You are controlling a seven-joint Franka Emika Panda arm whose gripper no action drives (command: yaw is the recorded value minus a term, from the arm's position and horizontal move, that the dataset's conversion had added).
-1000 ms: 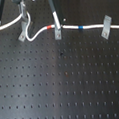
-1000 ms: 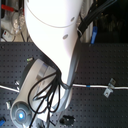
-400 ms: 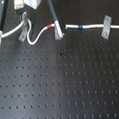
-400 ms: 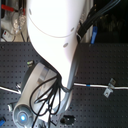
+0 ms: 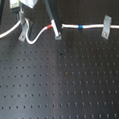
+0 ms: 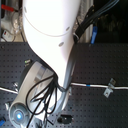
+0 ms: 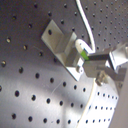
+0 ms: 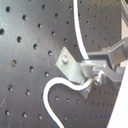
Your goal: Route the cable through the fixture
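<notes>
Cable: the white cable (image 5: 69, 26) runs across the far part of the black perforated table (image 5: 61, 80) in the first exterior view, its red band (image 5: 48, 28) and blue band (image 5: 80, 27) showing.
Fixture: the silver clip (image 8: 71, 66) is bolted to the table; in the second wrist view the cable loops right beside it.
Other clip: another bracket (image 5: 106, 26) holds the cable toward the first exterior view's right.
End effector: the end effector (image 8: 100, 70) sits at the clip; I cannot tell whether its fingers pinch the cable.
Writing: none readable.
</notes>
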